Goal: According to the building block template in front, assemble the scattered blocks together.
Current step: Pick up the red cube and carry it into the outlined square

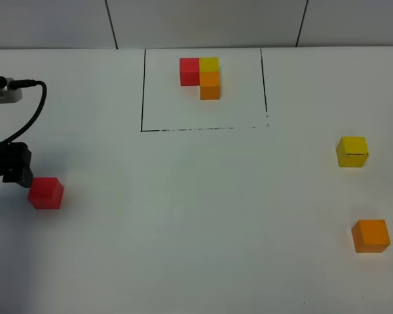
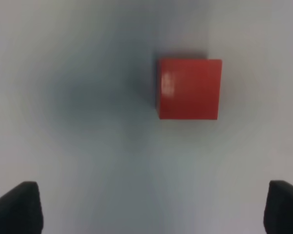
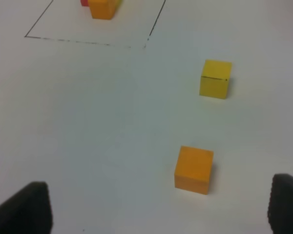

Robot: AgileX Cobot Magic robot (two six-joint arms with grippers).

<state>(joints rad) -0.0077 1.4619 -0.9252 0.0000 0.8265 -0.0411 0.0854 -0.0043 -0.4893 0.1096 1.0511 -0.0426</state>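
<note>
Since the red block (image 1: 46,193) lies well apart from the template (image 1: 203,75), I log left gripper (image 2: 146,209) spread empty beside it for pickup, right gripper (image 3: 154,204) likewise spread, holding nothing.

Template (image 1: 206,75) behind; 1 block (image 1: 46,193) left, 2 blocks (image 1: 352,152) (image 1: 371,235) right.

The table (image 1: 196,216) is a plain white top, smooth and matt, barely any glare on it. Can't tell if the red cube (image 1: 46,193) is painted wood or hard plastic. It's mostly matt, but one face catches a soft shiny patch in the left wrist view. Same flat, smooth finish on the yellow cube (image 1: 352,151), the orange cube (image 1: 371,235) and the template cubes (image 1: 202,75). On the left gripper (image 2: 146,209) the fingertips (image 2: 17,207) look dull black, plastic or rubber. The cable (image 1: 44,98) is black and kinda rubbery-looking.
</note>
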